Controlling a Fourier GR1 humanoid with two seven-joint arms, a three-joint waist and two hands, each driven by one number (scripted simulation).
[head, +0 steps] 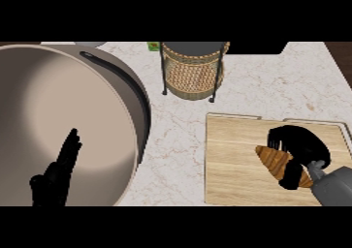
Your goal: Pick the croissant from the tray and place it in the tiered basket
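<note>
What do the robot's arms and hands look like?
Both hands are black with slim fingers. The left hand is all black; its arm is out of sight. The right hand joins a smooth, rounded grey forearm by a narrow grey wrist. No cables or markings show.

count: one croissant point(277, 162) on one wooden tray point(235, 160), one tiered basket point(193, 72) just beyond the tray's far left corner, one big round pan point(56, 111) left of the tray. one small green box point(154, 46) further beyond the tray, one marble counter point(271, 82) under the tray. two hands: right hand point(300, 143) over the tray, left hand point(56, 174) well left of the tray.
</note>
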